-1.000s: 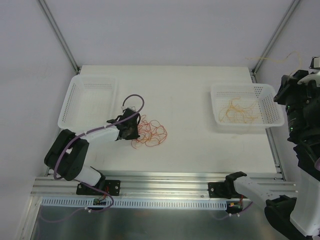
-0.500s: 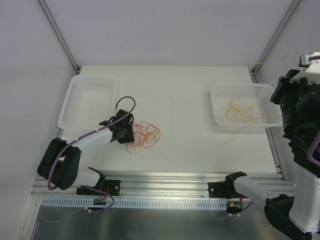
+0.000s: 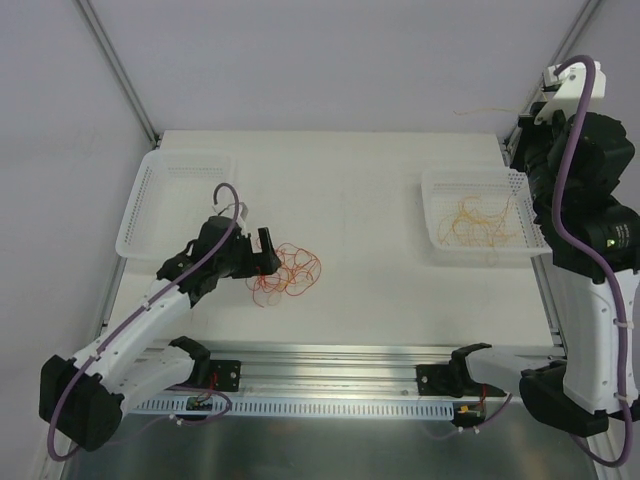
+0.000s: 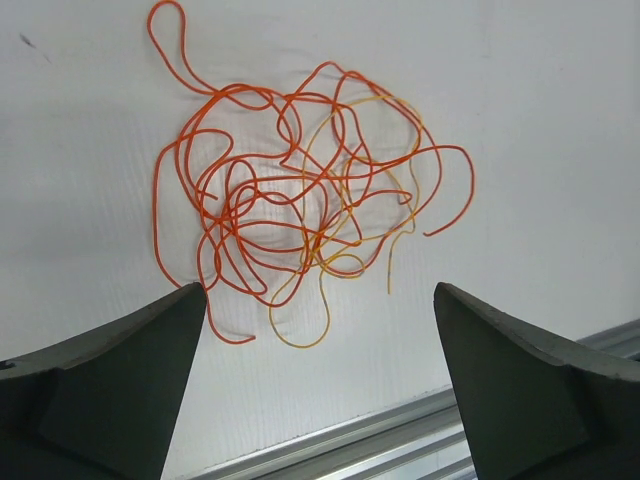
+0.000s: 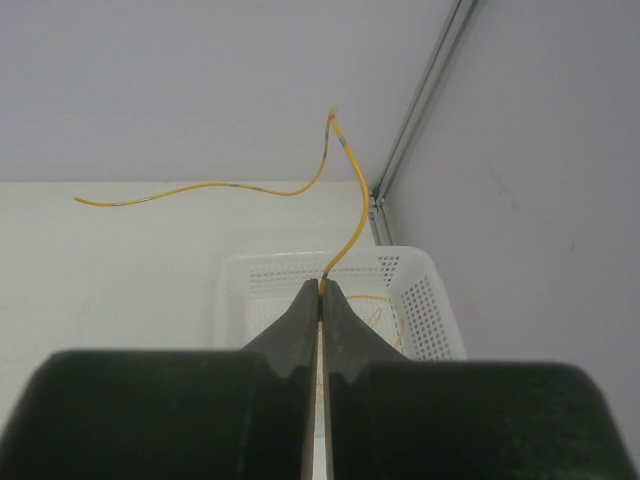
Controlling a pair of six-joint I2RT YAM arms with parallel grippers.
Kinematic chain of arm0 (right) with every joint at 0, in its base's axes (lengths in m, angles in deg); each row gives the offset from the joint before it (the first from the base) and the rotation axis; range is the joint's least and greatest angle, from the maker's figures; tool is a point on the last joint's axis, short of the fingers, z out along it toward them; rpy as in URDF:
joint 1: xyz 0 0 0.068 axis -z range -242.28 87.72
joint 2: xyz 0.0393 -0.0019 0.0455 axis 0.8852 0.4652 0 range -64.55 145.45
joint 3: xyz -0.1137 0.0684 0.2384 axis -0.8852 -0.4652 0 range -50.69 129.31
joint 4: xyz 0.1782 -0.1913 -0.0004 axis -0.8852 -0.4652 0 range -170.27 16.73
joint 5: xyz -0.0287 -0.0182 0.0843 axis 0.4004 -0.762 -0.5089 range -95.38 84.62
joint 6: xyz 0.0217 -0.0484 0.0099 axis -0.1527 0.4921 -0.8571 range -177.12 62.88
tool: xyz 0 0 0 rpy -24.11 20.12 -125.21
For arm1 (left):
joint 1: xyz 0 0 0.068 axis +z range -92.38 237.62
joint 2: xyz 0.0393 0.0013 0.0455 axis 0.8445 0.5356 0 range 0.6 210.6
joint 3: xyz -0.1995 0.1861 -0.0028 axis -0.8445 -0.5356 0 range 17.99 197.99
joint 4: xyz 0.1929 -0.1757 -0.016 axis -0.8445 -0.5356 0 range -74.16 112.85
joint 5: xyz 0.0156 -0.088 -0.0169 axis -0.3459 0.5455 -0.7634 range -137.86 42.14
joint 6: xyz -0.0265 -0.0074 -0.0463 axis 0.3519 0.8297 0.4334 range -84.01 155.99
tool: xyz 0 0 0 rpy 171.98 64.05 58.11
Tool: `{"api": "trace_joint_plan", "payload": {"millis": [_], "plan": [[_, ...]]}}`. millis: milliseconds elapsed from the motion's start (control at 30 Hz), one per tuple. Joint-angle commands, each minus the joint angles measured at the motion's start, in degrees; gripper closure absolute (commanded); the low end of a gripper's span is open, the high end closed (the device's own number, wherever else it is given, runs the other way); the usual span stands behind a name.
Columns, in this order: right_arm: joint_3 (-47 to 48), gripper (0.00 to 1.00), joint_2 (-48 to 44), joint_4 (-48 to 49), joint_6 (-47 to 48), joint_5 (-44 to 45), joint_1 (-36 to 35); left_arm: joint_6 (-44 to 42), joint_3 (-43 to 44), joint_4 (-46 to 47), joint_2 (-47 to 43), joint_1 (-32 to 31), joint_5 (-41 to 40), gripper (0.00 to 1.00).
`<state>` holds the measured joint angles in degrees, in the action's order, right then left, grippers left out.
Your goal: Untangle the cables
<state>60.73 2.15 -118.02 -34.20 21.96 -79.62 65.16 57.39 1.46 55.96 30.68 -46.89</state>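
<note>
The cable tangle (image 4: 300, 200) lies on the table (image 4: 520, 120) ahead of the left gripper's (image 4: 318, 288) jaws. A single cable (image 5: 361, 200) rises between the right gripper's (image 5: 322, 290) jaws, basket (image 5: 430, 300) beyond.

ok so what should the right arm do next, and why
Probably lower the right pincer toward the right basket and open it. It is shut on a single yellow cable that hangs in the air, and the basket beyond its tips already holds other yellow cables.
</note>
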Motion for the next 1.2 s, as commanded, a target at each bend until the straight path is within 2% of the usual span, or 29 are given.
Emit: {"api": "trace_joint_plan", "payload": {"millis": [0,533,867,1000,1167], "plan": [[2.84,0.99,0.80,5.72,2.56,-0.88,1.34,-3.23,2.52,-1.99,-4.81,0.13,1.23,0.01],[8.47,0.99,6.86,10.47,0.11,-8.26,12.15,-12.91,-2.21,-3.40,-24.40,0.13,-0.62,0.01],[10.40,0.99,8.45,8.19,-7.71,-17.30,16.55,-14.84,-4.59,-4.01,-29.07,0.13,-2.99,0.01],[5.84,0.99,4.59,7.40,-12.97,-22.22,16.55,-14.23,-6.78,-4.19,-29.86,0.13,-4.04,0.01],[-3.90,0.99,-1.73,6.87,-18.08,-33.63,16.55,-13.70,-8.20,-3.58,-30.83,0.13,-3.96,0.01]]}}
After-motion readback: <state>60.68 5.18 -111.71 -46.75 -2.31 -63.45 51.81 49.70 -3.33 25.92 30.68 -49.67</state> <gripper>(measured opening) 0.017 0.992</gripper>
